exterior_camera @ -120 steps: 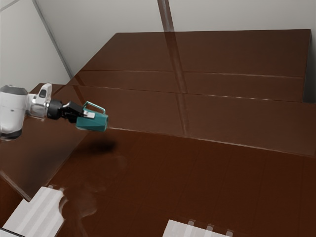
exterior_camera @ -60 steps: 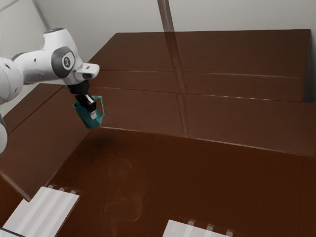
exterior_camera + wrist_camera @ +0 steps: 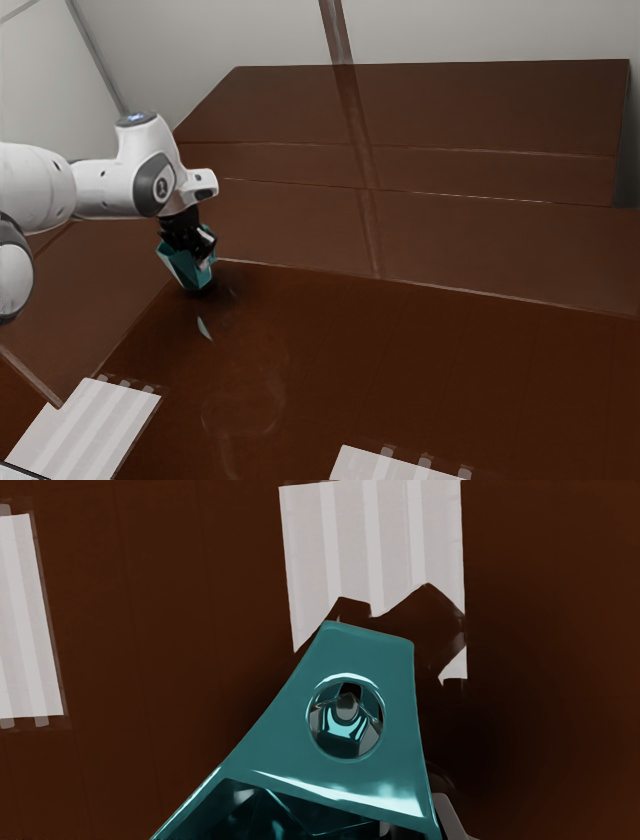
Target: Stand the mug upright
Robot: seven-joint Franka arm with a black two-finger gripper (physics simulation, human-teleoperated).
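Low over the table, the gripper (image 3: 203,258) points down at the rim of the teal mug (image 3: 183,266) in the exterior view. The mug leans a little, mouth up and base down beside a dark shadow; I cannot tell whether the base touches the table. In the wrist view the mug (image 3: 360,660) is a tapered, faceted body with a round hole in its side and part of its open mouth visible. The gripper (image 3: 412,825) is shut on its wall, one finger inside the mouth and the other outside. The handle is not clearly visible.
The dark brown table (image 3: 450,370) has a glossy, reflective top. Two white ribbed panels lie toward the exterior view's bottom edge, one at the left (image 3: 85,430) and one nearer the middle (image 3: 385,465). A raised brown surface (image 3: 480,110) stands behind.
The arm has swung the mug from nearly sideways to mostly mouth-up over the last second. Since half a second ago, hand and mug have come lower and slightly toward the exterior view's right.
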